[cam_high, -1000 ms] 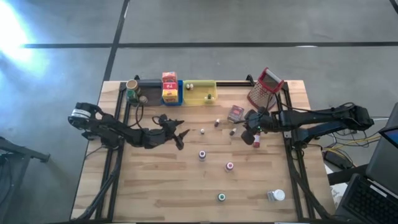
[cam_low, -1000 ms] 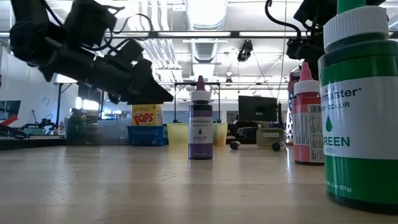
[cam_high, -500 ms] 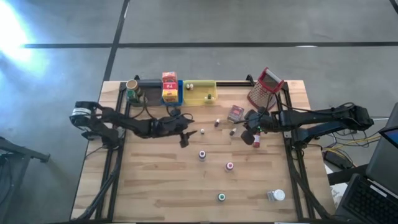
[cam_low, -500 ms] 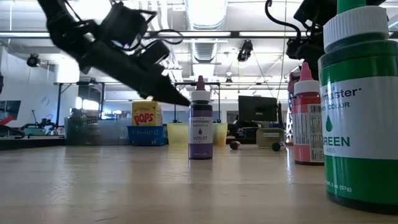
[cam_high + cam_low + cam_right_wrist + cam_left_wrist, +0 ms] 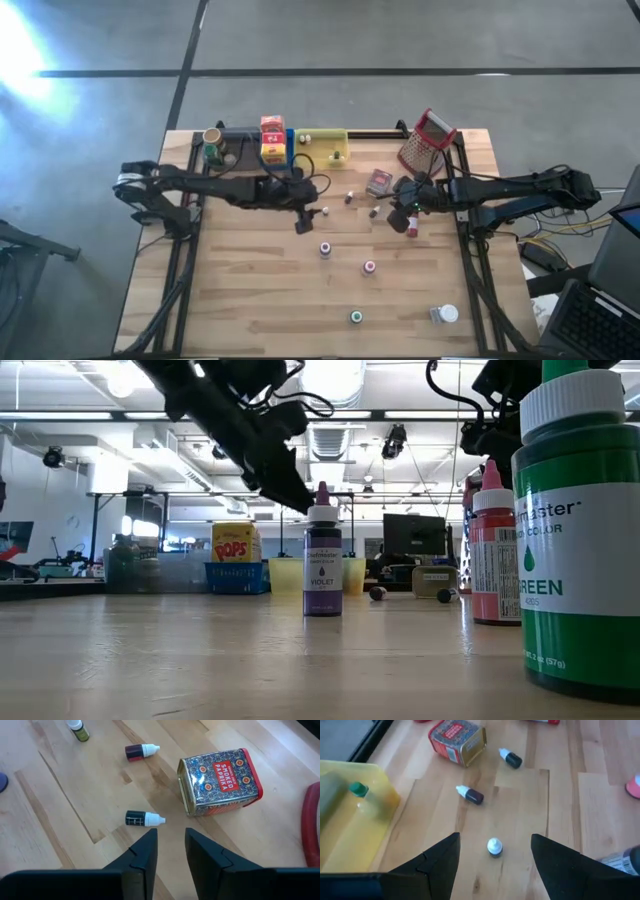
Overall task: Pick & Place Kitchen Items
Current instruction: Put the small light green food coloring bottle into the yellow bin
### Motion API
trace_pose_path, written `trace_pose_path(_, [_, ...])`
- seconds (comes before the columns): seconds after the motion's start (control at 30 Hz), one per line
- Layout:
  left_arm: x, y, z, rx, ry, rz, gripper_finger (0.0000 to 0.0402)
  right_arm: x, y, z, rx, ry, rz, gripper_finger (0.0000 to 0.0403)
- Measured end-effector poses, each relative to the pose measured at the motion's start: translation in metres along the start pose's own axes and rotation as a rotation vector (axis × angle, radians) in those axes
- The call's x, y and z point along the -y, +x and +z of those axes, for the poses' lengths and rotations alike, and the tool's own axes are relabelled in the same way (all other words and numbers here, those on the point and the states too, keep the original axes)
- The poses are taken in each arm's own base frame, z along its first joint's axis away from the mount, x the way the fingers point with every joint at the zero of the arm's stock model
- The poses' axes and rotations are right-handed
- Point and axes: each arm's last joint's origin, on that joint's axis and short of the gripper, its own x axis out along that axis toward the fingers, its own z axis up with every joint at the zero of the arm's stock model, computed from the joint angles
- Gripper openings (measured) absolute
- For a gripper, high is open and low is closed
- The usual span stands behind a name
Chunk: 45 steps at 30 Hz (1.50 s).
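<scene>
Left end effector hangs over the counter with its fingers spread wide and nothing in them. Right under it stands a tiny white-capped bottle. Past that bottle lie two more little bottles, and farther still sits the paprika tin. The tiny bottle looks light, hard and easy to knock over, so its round body is the best place to pinch. Right end effector waits beside the tin, fingers close together, empty.
</scene>
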Motion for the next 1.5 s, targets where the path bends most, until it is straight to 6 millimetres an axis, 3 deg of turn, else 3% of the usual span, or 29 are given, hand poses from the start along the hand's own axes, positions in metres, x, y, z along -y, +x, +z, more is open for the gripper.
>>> trace_pose_path(0.27, [-0.020, 0.001, 0.001, -0.035, -0.060, -0.139, 0.0250, 0.000, 0.000, 0.000, 0.000, 0.000, 0.000, 0.0119])
trace_pose_path(0.47, [-0.043, 0.003, -0.002, -0.068, -0.148, -0.135, 0.0250, 0.000, 0.000, 0.000, 0.000, 0.000, 0.000, 0.0137])
trace_pose_path(0.63, [-0.043, 0.009, 0.011, -0.084, -0.115, -0.138, 0.0250, 0.000, 0.000, 0.000, 0.001, 0.001, 0.000, 0.0152])
trace_pose_path(0.87, [-0.043, 0.033, 0.028, -0.313, -0.032, -0.158, 0.0250, 0.000, 0.000, 0.000, 0.003, 0.002, 0.002, 0.0172])
trace_pose_path(1.07, [-0.044, 0.046, 0.043, -0.351, -0.029, -0.161, 0.0250, 0.000, 0.000, 0.000, 0.003, 0.002, 0.002, 0.0188])
trace_pose_path(1.27, [-0.045, 0.041, 0.063, -0.292, -0.028, -0.158, 0.0250, 0.000, 0.000, 0.000, 0.003, 0.002, 0.002, 0.0201])
trace_pose_path(1.5, [-0.044, 0.038, 0.069, -0.281, -0.113, -0.144, 0.0250, 0.000, 0.000, 0.000, 0.003, 0.002, 0.002, 0.0211])
